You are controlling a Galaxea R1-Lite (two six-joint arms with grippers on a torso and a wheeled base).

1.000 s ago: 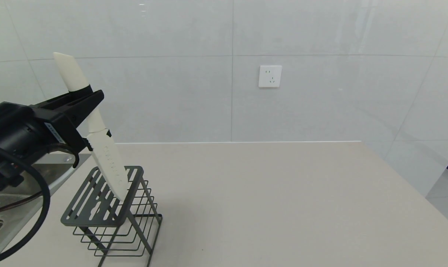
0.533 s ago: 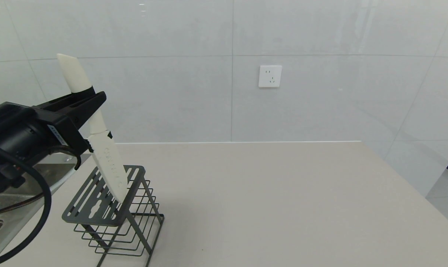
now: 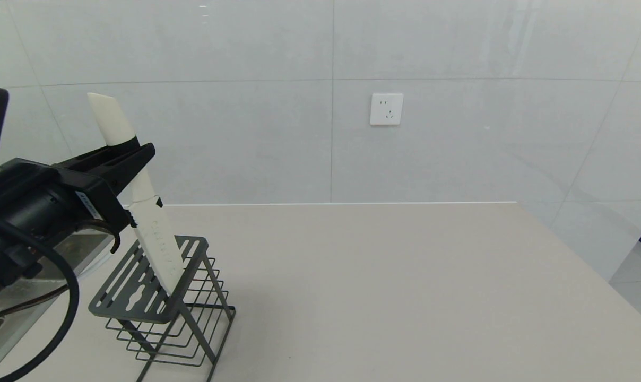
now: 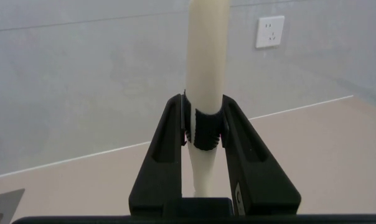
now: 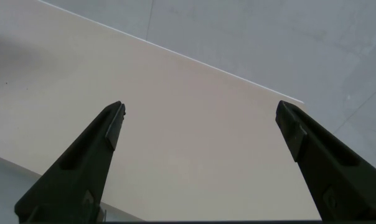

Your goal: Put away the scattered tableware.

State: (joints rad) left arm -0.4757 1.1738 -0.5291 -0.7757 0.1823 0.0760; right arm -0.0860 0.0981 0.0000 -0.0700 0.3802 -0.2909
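Observation:
A cream-white knife [image 3: 140, 196] stands nearly upright, handle up and blade down, at the left of the head view. My left gripper [image 3: 137, 154] is shut on its handle; in the left wrist view the handle [image 4: 206, 68] sits clamped between the two black fingers [image 4: 169, 149]. The blade tip has gone into a slot in the slanted top of the dark wire knife rack [image 3: 161, 302] on the beige countertop [image 3: 379, 281]. My right gripper [image 5: 200, 118] hangs open above bare countertop with nothing between its fingers.
A steel sink [image 3: 13, 297] lies at the counter's left edge, beside the rack. A tiled wall with a white socket [image 3: 387, 109] stands behind. The counter's right edge [image 3: 591, 265] drops off to the floor.
My left gripper has lowered the knife and shifted it slightly right, so the blade now sits deeper in the rack's slot. The rack has shifted slightly.

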